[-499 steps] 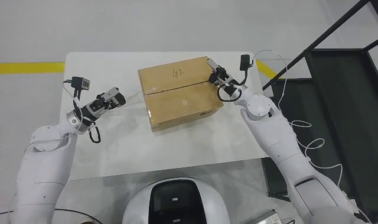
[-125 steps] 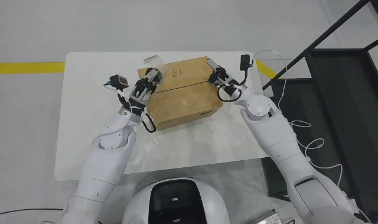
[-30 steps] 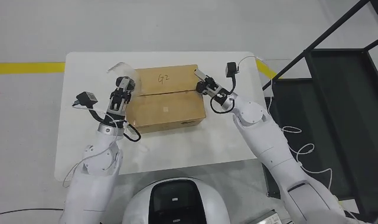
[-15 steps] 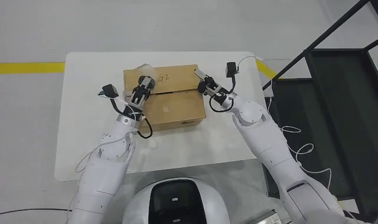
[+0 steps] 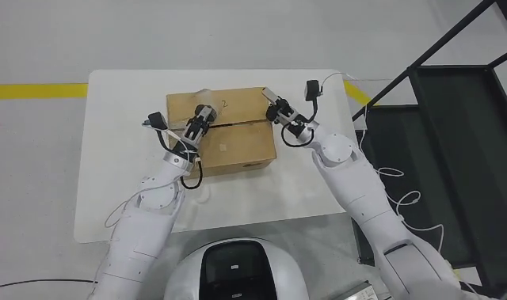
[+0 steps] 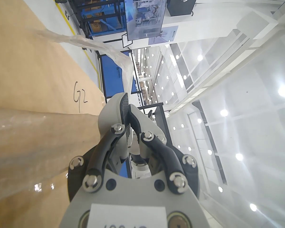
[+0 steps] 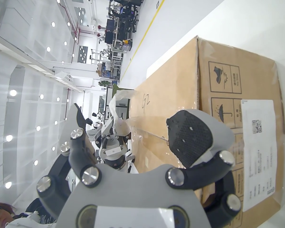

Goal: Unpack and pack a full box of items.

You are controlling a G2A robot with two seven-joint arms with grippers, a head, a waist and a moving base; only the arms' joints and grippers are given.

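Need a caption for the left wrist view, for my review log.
Left gripper, jaws shut on a strip of clear tape peeled up off the cardboard box.

Glossy white arms [image 5: 372,197] carry looped black cables [image 5: 192,175]. Grey jaws bear black linkages [image 6: 156,148], silver screws [image 6: 87,183] and dimpled pads [image 7: 190,138].

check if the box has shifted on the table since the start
Yes. The cardboard box slid toward the robot's left, away from the table edge nearest the black rack.
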